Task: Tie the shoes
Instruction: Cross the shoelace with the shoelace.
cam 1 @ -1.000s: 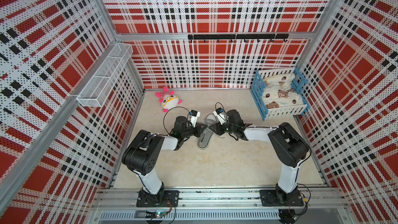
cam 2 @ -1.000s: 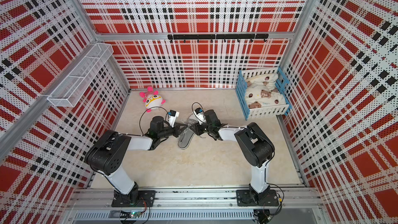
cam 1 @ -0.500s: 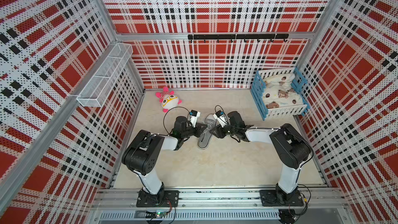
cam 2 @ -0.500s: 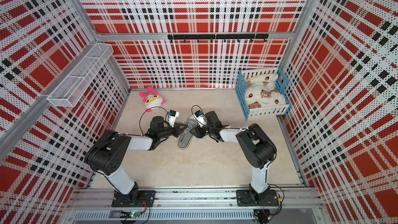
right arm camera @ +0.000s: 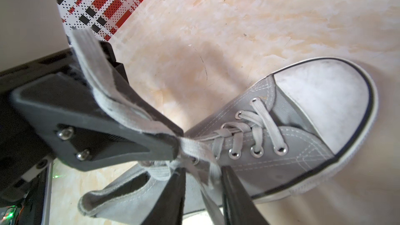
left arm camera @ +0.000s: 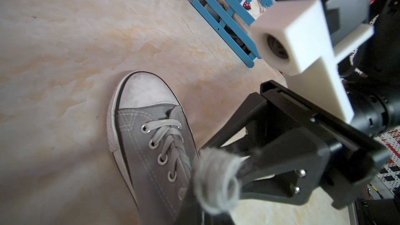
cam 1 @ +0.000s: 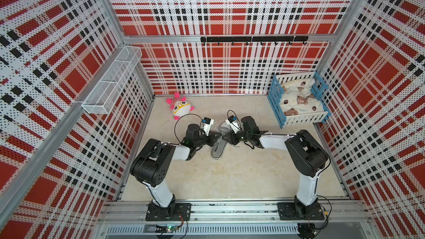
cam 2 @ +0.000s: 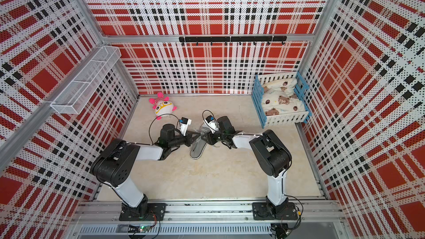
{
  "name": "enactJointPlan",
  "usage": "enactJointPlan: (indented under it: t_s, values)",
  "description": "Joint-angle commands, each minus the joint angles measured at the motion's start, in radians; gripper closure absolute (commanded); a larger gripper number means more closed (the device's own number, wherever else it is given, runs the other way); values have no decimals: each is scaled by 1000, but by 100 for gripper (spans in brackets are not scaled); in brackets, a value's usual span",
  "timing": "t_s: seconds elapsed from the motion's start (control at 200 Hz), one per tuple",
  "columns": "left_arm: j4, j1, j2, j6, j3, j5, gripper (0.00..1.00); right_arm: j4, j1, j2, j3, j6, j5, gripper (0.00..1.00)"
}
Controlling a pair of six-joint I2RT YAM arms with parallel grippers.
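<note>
The grey sneaker point(cam 1: 218, 149) lies on the floor point(cam 1: 230, 175) between my grippers; left gripper point(right arm camera: 176, 146) is clenched on a lace point(right arm camera: 104, 79); right gripper point(right arm camera: 203, 169) straddles a strand point(right arm camera: 211, 179), unclamped; I judge laces limp, slippery; pinch near eyelets point(right arm camera: 256, 151).

sneaker point(cam 1: 218, 150): 1, between both jaws | lace point(right arm camera: 121, 109): 1, in left jaws | plush toy point(cam 1: 181, 109): 1, well apart from jaws | slatted crate point(cam 1: 303, 118): 1 | blanket point(cam 1: 299, 98): 1 | wire basket point(cam 1: 110, 83): 1

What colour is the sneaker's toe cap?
The toe cap is white, slightly scuffed; the right wrist view shows it best.
</note>
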State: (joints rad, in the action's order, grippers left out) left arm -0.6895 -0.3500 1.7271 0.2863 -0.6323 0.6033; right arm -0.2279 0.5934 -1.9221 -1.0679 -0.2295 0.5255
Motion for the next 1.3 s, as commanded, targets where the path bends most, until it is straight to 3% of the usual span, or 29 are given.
enactJointPlan:
  t_s: [0.0,0.296,0.797,1.052,1.298]
  values:
    - [-43,-7,-15,-6,0,37,100,-11,-1,-24,-26,-5,26,67]
    - [-43,-9,-18,-4,-1,36,100,18,-4,12,-1,-1,-83,76]
    - [-43,-10,-24,-4,2,35,100,7,-4,17,33,37,36,61]
    - [-42,-13,-29,-5,0,38,100,22,-4,-12,-3,53,35,61]
    - [-43,-16,-30,-6,2,42,100,7,-4,-30,-36,41,33,68]
